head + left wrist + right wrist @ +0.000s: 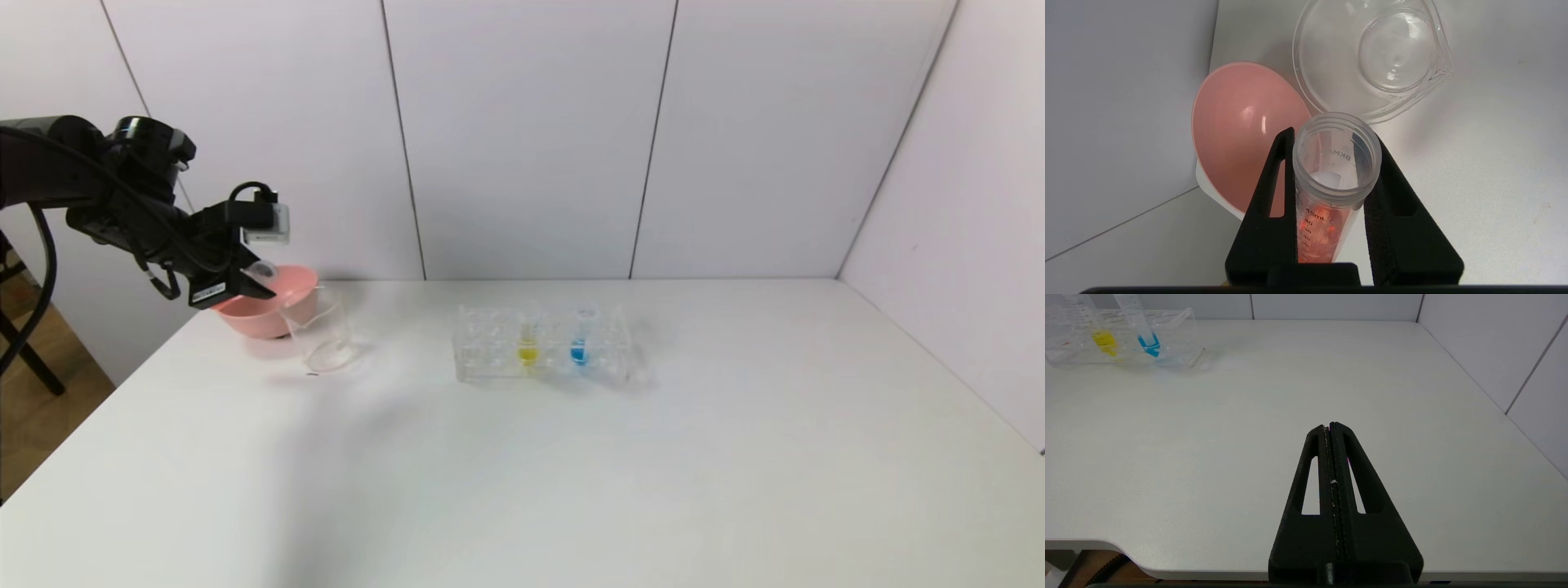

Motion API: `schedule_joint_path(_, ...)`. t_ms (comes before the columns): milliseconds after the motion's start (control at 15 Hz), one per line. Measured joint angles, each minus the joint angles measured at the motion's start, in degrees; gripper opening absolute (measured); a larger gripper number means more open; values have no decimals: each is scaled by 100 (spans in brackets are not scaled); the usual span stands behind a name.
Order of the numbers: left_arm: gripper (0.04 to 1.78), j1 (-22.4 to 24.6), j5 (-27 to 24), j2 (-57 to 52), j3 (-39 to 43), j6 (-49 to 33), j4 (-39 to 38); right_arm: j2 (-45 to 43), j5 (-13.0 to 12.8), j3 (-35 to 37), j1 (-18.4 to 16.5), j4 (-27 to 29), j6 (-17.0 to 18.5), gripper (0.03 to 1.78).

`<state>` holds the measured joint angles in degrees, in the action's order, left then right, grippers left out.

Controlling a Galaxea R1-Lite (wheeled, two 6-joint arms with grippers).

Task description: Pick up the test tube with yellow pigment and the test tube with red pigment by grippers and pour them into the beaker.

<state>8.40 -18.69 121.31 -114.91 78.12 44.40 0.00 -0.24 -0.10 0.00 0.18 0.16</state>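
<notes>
Your left gripper (1333, 163) hung at the far left of the white desk (522, 474), its black jaws clamped on the slim clear test tube with red pigment (1331, 192). The tube sat squarely between the two jaws, one pressing each side of its wall just below the threaded rim. Its open mouth stuck out past the jaw tips, and the red-orange liquid showed through the printed scale farther back, deep between the jaws.

In the left wrist view, the tube's mouth lay over the spot where the rim of the round pink plastic bowl (1237, 134) met the rim of the small clear glass beaker with a pouring lip (1372, 61). Bowl and beaker stood touching or nearly so on the desk, the beaker on the side nearer the rack. No liquid was visible in the beaker.

At mid-desk, well apart from the beaker, the clear many-holed tube rack (543, 347) held the slim clear test tube with yellow pigment (528, 341) upright. Just beside it, on the rack's right, stood a like tube with blue liquid (580, 343).

Your right gripper (1333, 428) appeared only in its own wrist view, its black jaws pressed fully together with nothing between them, above the near edge of the desk and well away from the rack.
</notes>
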Motion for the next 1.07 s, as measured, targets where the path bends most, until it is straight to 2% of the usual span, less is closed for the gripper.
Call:
schedule_joint_path(600, 48, -247, 568, 7, 2, 52, -27, 0, -2, 0, 0, 0, -2, 11)
schedule_joint_path(1067, 48, -325, 824, 44, 5, 115, 22, 0, -2, 0, 0, 0, -2, 11)
